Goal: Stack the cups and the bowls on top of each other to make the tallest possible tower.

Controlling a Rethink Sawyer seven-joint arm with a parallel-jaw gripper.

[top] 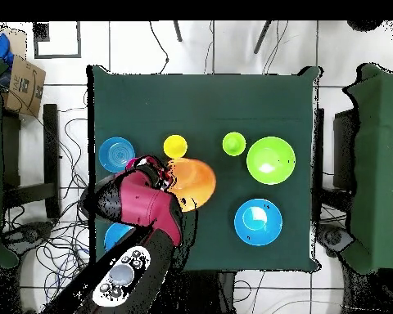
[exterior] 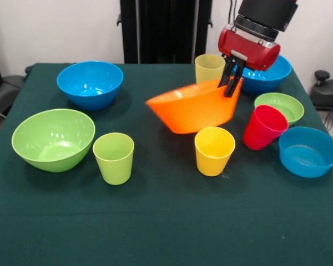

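My gripper is shut on the far right rim of the large orange bowl, one finger inside and one outside. The bowl is tilted, its gripped side raised. In the overhead view the gripper sits at the orange bowl's left edge. The pale yellow cup stands just behind the bowl. The bright yellow cup stands in front of it. The red cup leans at its right. The lime green cup stands front left. Nothing is stacked.
The large lime green bowl is at the left, a medium blue bowl at back left. Another blue bowl is behind my gripper. The small green bowl and shallow blue bowl are at the right.
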